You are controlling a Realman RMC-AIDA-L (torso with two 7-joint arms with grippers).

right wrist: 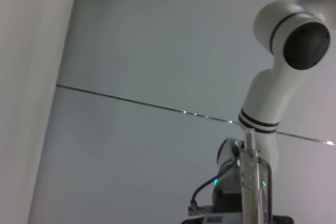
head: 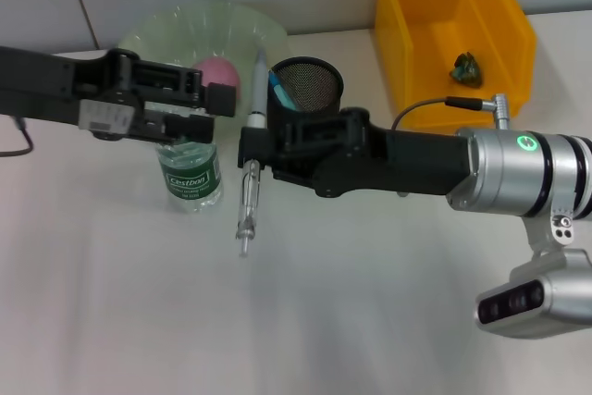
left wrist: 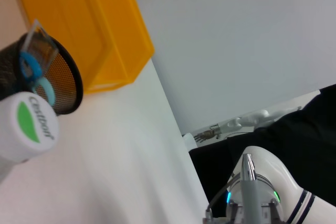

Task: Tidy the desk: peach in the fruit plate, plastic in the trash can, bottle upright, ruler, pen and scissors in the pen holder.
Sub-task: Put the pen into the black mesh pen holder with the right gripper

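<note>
My right gripper (head: pixel 250 141) is shut on a pen (head: pixel 246 203) with a clear barrel, held level just left of the black mesh pen holder (head: pixel 314 88). The pen also shows in the right wrist view (right wrist: pixel 251 177). Blue scissors (head: pixel 281 92) and a clear ruler (left wrist: pixel 41 39) stand in the holder. My left gripper (head: pixel 185 106) hangs over the top of an upright green-labelled bottle (head: pixel 191 180), whose white cap shows in the left wrist view (left wrist: pixel 29 127). A pink peach (head: pixel 218 72) lies in the green fruit plate (head: pixel 157 34). Crumpled green plastic (head: pixel 465 68) lies in the yellow bin (head: pixel 504 30).
The yellow bin stands at the back right, behind my right forearm (head: pixel 518 173). The fruit plate is at the back left, against the wall. The white table (head: pixel 305 321) stretches toward the front.
</note>
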